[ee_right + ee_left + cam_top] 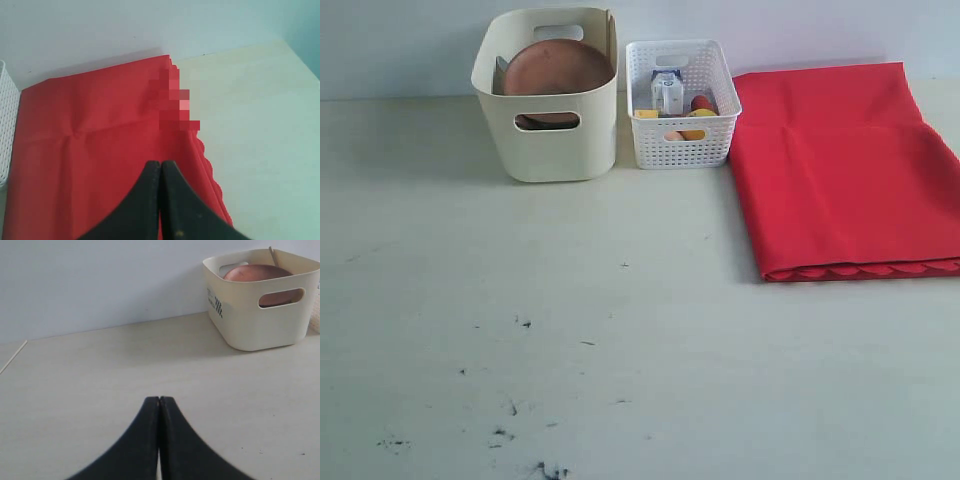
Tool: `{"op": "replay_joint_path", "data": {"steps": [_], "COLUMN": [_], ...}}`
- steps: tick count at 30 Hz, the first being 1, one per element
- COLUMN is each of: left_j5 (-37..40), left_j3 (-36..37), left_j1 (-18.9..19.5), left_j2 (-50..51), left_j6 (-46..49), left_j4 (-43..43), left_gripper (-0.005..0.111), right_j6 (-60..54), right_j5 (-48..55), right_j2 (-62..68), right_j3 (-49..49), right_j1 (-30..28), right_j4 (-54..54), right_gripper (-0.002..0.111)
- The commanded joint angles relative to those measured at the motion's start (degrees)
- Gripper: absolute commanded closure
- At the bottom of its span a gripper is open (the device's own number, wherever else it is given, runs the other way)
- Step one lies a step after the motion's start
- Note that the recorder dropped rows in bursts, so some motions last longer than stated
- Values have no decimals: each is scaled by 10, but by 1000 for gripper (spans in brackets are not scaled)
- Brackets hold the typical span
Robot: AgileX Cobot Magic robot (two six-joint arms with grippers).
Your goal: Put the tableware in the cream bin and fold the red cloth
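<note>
Grippers: left gripper (159, 401), right gripper (160, 164), both pressed together, empty, work seemingly done; large bright red fabric cloth (845, 170): folded double, far right corner of counter (620, 350), scalloped edges stacked; tall cream plastic bin (550, 150): far edge; round brown plate (557, 68): propped inside, probably too wide to lie flat.

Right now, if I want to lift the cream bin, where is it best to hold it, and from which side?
Probably the rim of the cream bin just above its front handle cut-out, coming from above: the top is open, and the round brown plate leans back, away from that wall.
</note>
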Motion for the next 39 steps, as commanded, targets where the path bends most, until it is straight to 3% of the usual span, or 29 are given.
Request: {"op": "replay_joint_path", "data": {"steps": [1,9,30,35,39], "left_j5": [1,1,1,1,1], "left_j3": [2,2,2,2,2], "left_j1": [1,1,1,1,1], "left_j2": [-4,-4,-4,-4,-4], "left_j6": [-5,-5,-5,-5,-5], "left_j4": [0,0,0,0,0], "left_gripper": [107,107,107,107,107], "right_j6": [-3,-3,-3,-78,-355], "right_j5": [0,-1,-5,6,67], "right_j2": [-4,-52,-429,-459,-461], "right_j3": [0,0,0,4,4], "right_j1": [-2,-2,-2,-2,-2], "right_j4": [0,0,-15,103,340], "right_gripper": [108,108,108,108,108]}}
